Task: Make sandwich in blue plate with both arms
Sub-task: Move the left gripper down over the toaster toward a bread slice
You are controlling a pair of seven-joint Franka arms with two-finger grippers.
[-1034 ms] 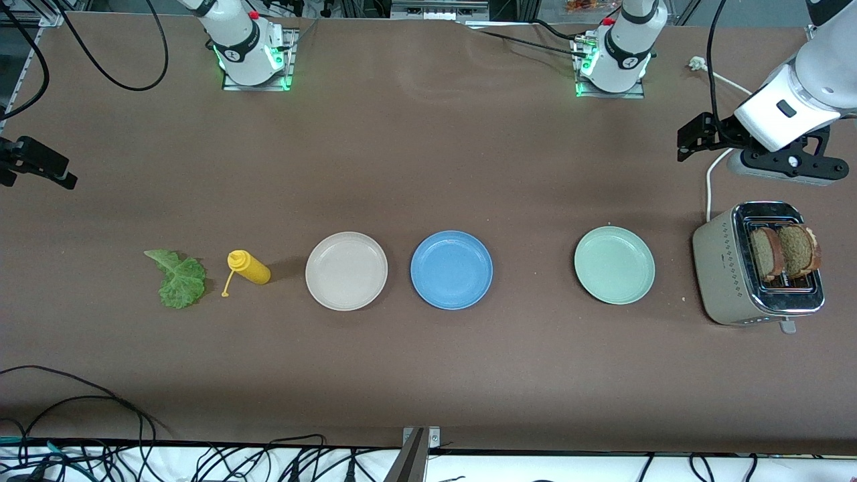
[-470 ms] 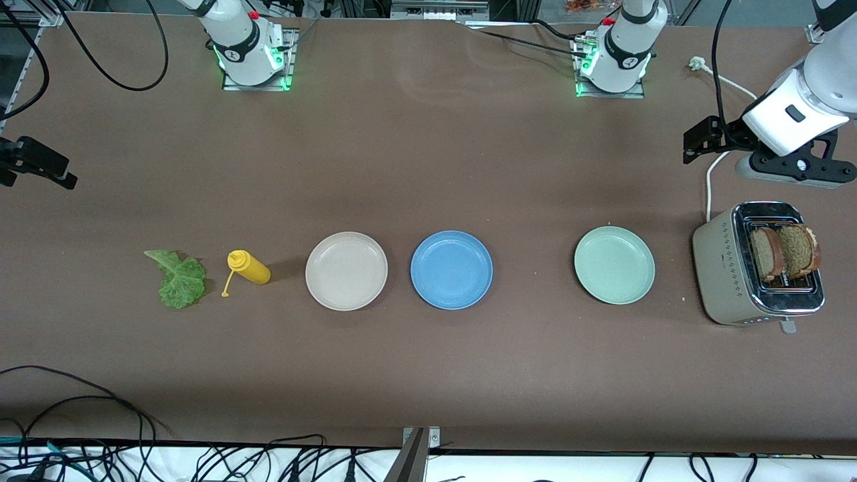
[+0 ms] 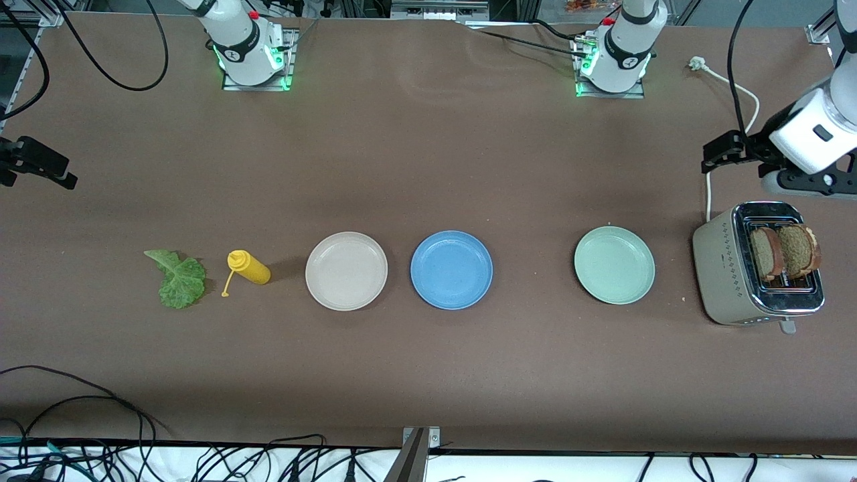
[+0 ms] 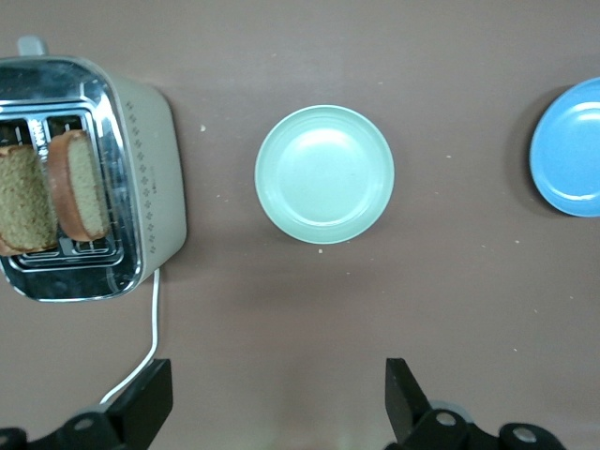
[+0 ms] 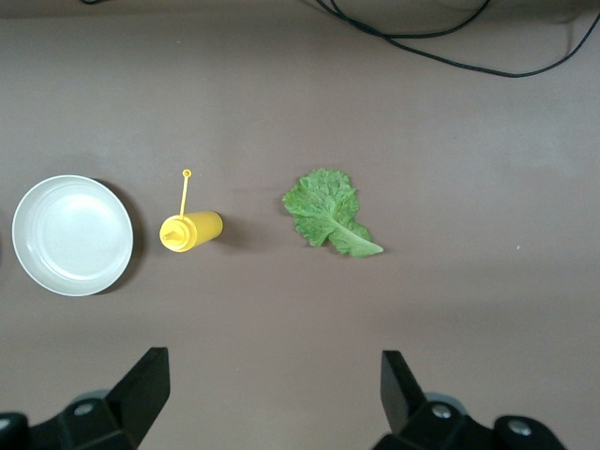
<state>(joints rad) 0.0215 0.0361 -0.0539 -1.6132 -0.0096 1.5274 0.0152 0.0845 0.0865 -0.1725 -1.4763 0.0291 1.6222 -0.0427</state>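
The right gripper [image 5: 272, 398] is mostly cut off at the front view's edge; its jaws stand apart, empty, over bare desk [image 3: 428, 167] near the lettuce leaf [image 3: 177, 279]. Since a second ago the left gripper [image 4: 277, 398] has drifted toward the desk's end, jaws apart, near the toaster [image 3: 756, 264] holding two bread slices [image 3: 783, 251]. The blue plate [image 3: 451, 270] lies empty mid-desk, well apart from both
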